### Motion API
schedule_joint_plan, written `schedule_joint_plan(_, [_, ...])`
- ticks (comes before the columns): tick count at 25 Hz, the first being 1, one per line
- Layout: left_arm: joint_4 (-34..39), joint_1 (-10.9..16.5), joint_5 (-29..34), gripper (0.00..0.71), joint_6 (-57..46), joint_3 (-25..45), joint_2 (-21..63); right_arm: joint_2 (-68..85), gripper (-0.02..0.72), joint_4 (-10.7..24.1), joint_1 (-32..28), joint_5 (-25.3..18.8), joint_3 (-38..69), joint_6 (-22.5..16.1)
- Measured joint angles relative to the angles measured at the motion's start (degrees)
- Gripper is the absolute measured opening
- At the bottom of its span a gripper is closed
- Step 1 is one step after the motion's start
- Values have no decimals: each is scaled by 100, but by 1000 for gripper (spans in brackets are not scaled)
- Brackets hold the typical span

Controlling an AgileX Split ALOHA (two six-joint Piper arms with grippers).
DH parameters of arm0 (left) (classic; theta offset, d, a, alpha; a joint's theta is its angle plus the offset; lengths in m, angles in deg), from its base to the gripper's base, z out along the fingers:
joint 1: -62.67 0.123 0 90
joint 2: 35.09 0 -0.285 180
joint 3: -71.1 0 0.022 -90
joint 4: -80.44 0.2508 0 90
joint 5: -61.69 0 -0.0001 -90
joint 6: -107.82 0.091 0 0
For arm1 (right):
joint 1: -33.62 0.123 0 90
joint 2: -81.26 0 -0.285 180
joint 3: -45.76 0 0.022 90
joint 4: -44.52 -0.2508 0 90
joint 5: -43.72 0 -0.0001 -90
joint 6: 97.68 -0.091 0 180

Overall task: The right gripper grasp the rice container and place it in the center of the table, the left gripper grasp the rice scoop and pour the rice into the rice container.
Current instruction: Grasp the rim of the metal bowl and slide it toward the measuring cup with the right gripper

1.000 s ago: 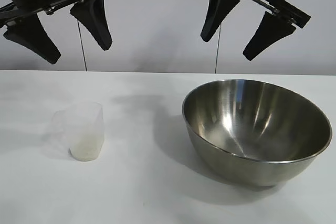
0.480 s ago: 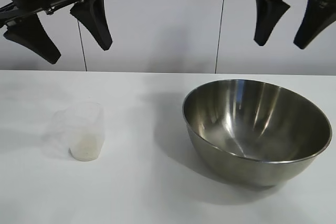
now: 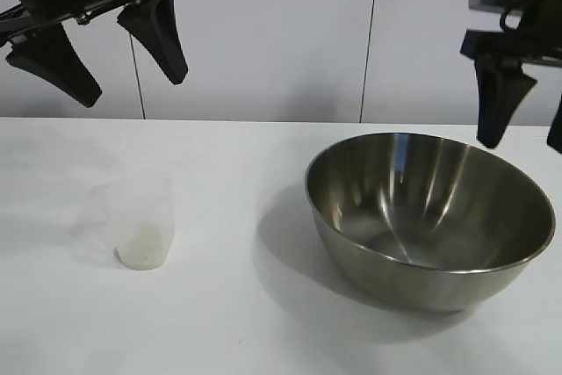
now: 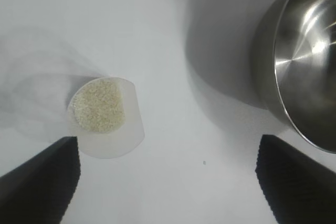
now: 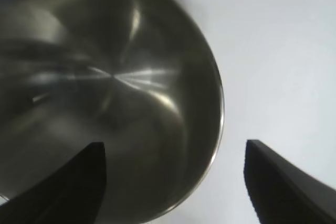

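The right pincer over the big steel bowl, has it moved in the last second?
Yes. The right pincer has swung rightward and sunk, from above the steel bowl's middle to above its right rim. The bowl itself has not shifted.

rice scoop (image 3: pixel 140 219) left on table (image 3: pixel 237 322), rice (image 3: pixel 141 252) inside; rice container (image 3: pixel 430 215) right, well apart; right gripper (image 3: pixel 527 116) above container's far rim.

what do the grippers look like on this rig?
Both matte black. Left gripper: two long tapered, slightly curved fingers on a black crossbar with small metal fittings. Right gripper: the same tapered fingers under a blocky black wrist housing. No markings or cables visible.
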Motion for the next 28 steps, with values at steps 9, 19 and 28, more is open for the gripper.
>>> schedule_joint_plan(9, [0, 0, 0, 657, 0, 0, 0, -294, 503, -158, -5, 1396, 871, 10])
schedule_joint_plan(19, [0, 0, -22, 657, 0, 0, 0, -715, 67, -583, -5, 1970, 891, 49])
schedule_joint_plan(28, [0, 0, -29, 657, 0, 0, 0, -743, 11, -1726, -5, 1583, 800, 1096])
